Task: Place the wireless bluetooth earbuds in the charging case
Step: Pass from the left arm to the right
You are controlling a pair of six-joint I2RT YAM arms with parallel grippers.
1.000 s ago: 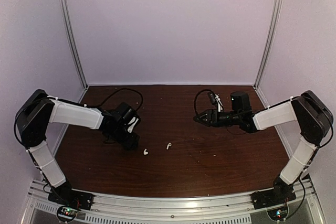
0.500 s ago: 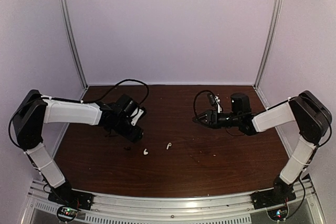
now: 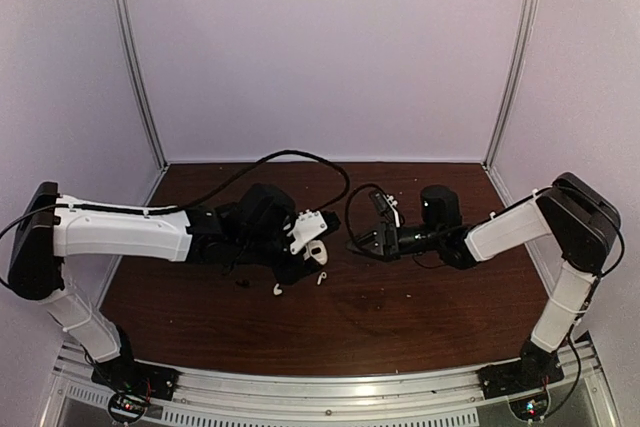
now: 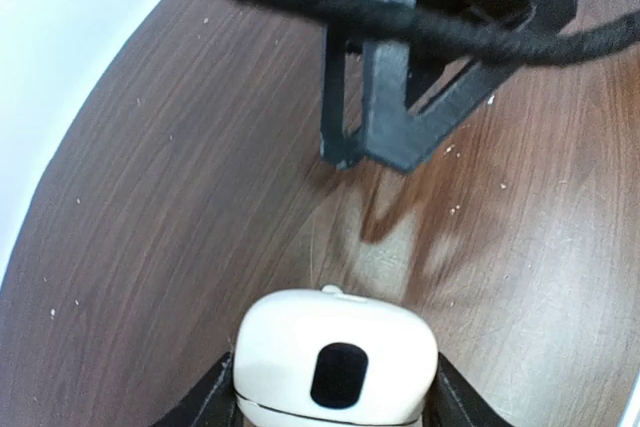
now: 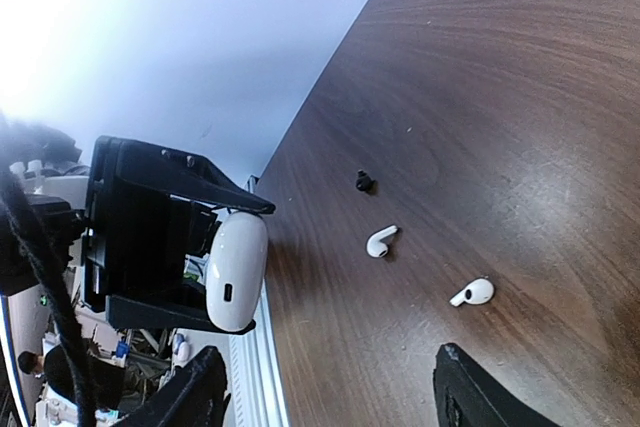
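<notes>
Dark wood counter [image 3: 420,317], crumb-flecked, boxed in by pale lilac walls [image 3: 320,47] and aluminium posts [image 3: 135,67]. Left jaws clamp the white charging case [image 4: 335,362]. Right jaws wide apart, empty. White earbud [image 5: 381,240], second white earbud [image 5: 472,292] and black earbud [image 5: 364,182] lie loose on the counter, near the case.

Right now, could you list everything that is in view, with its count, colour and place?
case: one, white, held between the left gripper's fingers.
white earbuds: two, white, loose on the table, apart from each other.
black earbud: one, black, loose on the table near the white ones.
table: one, dark brown wood, under everything.
walls: pale lilac, around the table.
left gripper: one, black, mid-table, shut on the case.
right gripper: one, black, mid-table facing the left gripper, open and empty.
</notes>
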